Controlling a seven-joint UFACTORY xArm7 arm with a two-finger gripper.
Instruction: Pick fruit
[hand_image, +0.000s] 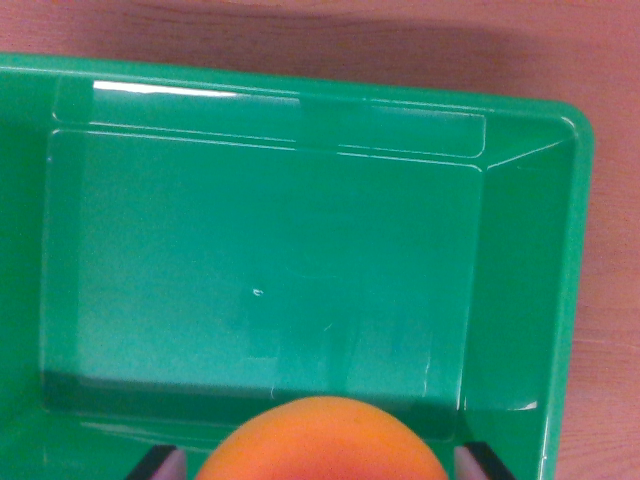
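The gripper (320, 462) is grasping an orange (322, 442) between its fingers, above a green tray (560, 300) on the desk (400, 40).

Green bin (530, 250): no text, label, brand or number can be read on its walls or floor.
Orange fruit (322, 445), between the fingers (478, 462): its skin carries no sticker or print.
Wooden table (610, 200), beyond the fingers: no readable marks.
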